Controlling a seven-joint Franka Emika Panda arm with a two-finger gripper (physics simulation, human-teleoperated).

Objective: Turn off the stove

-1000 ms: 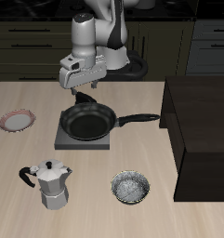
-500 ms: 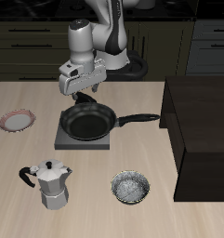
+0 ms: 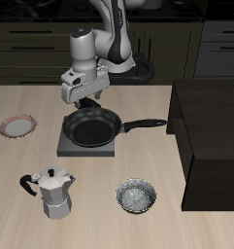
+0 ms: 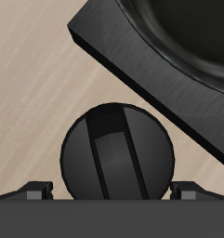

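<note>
Stove [image 3: 87,148] mid-tabletop [image 3: 31,160], frying pan [image 3: 93,126] on it, pan empty. Gripper [image 3: 86,102] above stove's back edge; knob [image 4: 117,155] between fingers, opening cannot tell. Small bowl [image 3: 137,195] near front.

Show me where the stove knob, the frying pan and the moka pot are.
stove knob [image 4: 116,153], wrist view, the raised centre bar.
frying pan [image 3: 92,126], exterior view, inside of the bowl.
moka pot [image 3: 57,196], exterior view, the lower body.
</note>
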